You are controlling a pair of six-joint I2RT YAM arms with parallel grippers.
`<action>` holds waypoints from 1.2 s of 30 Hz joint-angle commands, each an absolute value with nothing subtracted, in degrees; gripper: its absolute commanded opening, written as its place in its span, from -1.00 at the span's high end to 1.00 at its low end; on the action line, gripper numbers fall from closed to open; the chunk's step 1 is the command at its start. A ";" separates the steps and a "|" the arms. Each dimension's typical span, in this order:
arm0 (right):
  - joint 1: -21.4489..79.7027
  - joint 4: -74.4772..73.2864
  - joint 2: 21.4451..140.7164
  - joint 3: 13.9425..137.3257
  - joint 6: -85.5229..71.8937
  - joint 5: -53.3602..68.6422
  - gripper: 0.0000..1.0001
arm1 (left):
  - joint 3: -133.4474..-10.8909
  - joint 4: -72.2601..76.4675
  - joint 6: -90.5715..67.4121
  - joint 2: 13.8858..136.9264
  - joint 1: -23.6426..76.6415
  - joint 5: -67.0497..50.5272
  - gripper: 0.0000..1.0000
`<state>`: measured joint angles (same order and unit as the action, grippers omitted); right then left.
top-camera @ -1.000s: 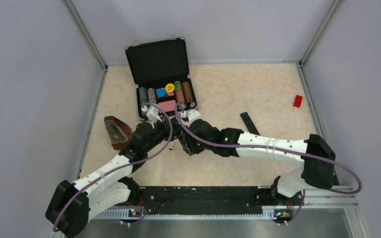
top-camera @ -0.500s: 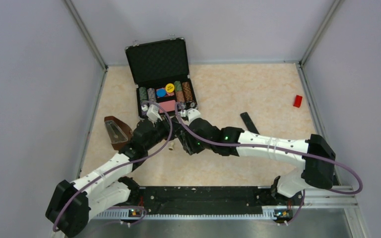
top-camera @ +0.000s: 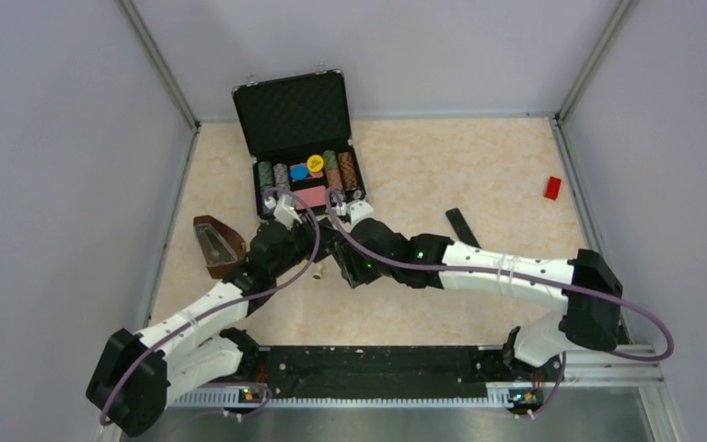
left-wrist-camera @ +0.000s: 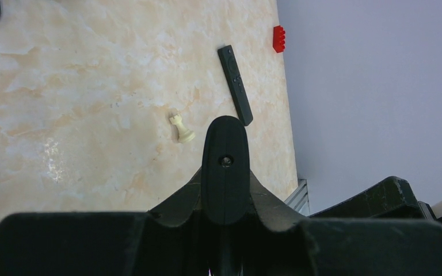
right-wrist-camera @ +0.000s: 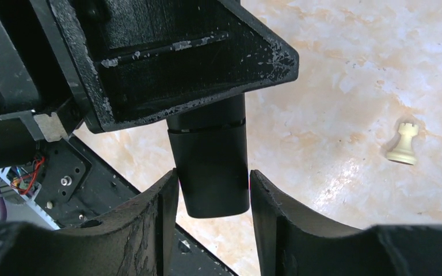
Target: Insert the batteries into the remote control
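1. Two grippers meet mid-table. The left gripper (left-wrist-camera: 224, 185) is clenched on a plain black bar (left-wrist-camera: 225, 144), whose rounded end sticks out past its fingers.
2. The right gripper (right-wrist-camera: 213, 187) straddles the bar's free end, one finger each side, just below a cross seam. The fit is too close to call from the wrist view, so I can't tell if it pinches or just clears.
3. The remote control (left-wrist-camera: 234, 84), the slim one with buttons, lies flat on the table (left-wrist-camera: 80, 86) right of centre, well apart from both grippers. A red brick (left-wrist-camera: 278, 39) sits beyond it, and a cream chess piece (left-wrist-camera: 181, 127) lies between it and the grippers.
4. Batteries: not visible in any view.
5. Risk: the held bar shows no buttons. If it isn't the remote, the effort goes on the wrong part.
6. Risk: an off-axis pull at the seam could twist the bar or slip it out of the left grip, and it drops.
7. Risk: the wrists are packed tight, so a sideways move could knock the fingers together.
8. Risk: loading can't start until the batteries are located.
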<state>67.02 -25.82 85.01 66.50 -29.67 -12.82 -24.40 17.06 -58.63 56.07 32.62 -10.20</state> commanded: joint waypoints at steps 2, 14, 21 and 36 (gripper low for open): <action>66.97 -23.82 84.38 69.35 -29.90 -15.28 0.04 | -27.33 20.30 -61.67 56.98 32.97 -12.55 1.00; 66.97 -23.90 84.17 69.73 -29.66 -15.46 -0.07 | -27.83 19.83 -62.04 58.17 32.96 -11.85 1.00; 66.90 -24.22 83.34 70.63 -29.52 -15.73 -0.27 | -27.92 19.64 -62.31 58.68 32.90 -10.89 1.00; 65.40 -24.86 71.33 69.09 -37.14 -18.29 -0.57 | -29.52 19.61 -64.32 56.44 32.87 -11.48 1.00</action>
